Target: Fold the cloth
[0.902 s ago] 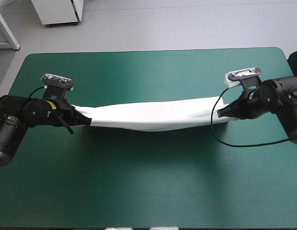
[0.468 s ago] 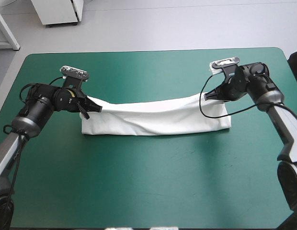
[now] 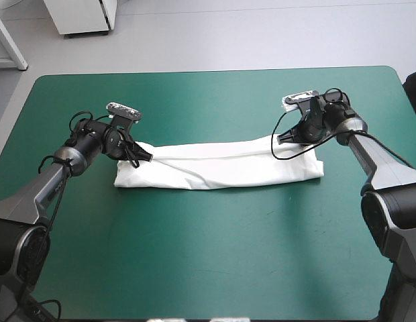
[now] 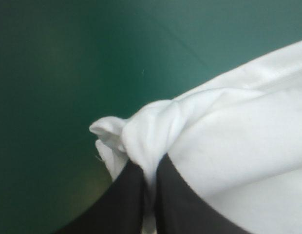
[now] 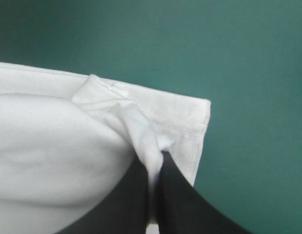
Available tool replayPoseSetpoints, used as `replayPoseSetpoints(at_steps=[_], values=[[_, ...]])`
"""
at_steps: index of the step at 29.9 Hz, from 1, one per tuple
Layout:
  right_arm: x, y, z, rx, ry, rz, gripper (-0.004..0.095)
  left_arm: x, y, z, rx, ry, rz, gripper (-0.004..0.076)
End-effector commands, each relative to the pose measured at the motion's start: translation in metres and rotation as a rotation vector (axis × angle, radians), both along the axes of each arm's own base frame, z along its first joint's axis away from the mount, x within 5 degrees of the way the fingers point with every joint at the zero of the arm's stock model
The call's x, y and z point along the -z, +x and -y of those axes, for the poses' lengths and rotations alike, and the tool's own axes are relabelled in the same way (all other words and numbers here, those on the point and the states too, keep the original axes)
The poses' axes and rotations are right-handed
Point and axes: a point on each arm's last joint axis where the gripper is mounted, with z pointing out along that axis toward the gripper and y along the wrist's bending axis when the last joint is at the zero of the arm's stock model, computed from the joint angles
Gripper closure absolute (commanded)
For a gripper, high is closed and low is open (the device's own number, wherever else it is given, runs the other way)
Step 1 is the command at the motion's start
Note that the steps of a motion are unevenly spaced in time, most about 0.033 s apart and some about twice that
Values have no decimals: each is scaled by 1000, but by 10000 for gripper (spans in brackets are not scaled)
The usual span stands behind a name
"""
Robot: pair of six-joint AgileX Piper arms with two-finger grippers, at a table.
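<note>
Across the middle of the teal-green table [image 3: 208,268], a little toward the far edge: the white T-shirt [image 3: 221,168], folded into a long band running left to right, its lower layer flat on the cover. At the band's left end, the left gripper [image 3: 147,157], black fingers all but shut, pinching a bunched corner of the cloth. At the right end, the right gripper [image 3: 280,140], clamped the same way on a gathered fold just inside the hemmed corner. Between the two, the top layer sagging onto the one beneath.
</note>
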Motion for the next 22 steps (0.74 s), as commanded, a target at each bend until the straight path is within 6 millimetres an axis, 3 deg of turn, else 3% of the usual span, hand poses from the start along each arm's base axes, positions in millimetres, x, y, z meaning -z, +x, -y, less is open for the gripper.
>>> replayPoseSetpoints(at_steps=[1, 3, 6, 9, 12, 18, 20, 22], values=[[-36, -1, 8, -14, -9, 117, 914, -33, 2, 2, 1, -29, 132, 730], [-41, -1, 10, -23, -8, 102, 878, -39, 1, 1, -4, -25, 120, 708], [-54, -3, 19, 2, 27, 96, 735, -53, -1, 0, -9, -14, 106, 626], [-75, -9, 29, 13, 64, 131, 579, -72, -7, -3, -23, -7, 86, 510], [-100, -24, 41, 25, 86, 167, 489, -88, -16, -5, -33, -3, 77, 463], [-141, -62, 63, 72, 81, 251, 484, -114, -46, -3, -67, -120, 48, 486], [-144, -78, 68, 80, 64, 250, 485, -123, -58, 8, 31, -208, 32, 554], [-146, -95, 72, 92, 39, 260, 486, -130, -67, 23, 146, -294, 28, 684]])
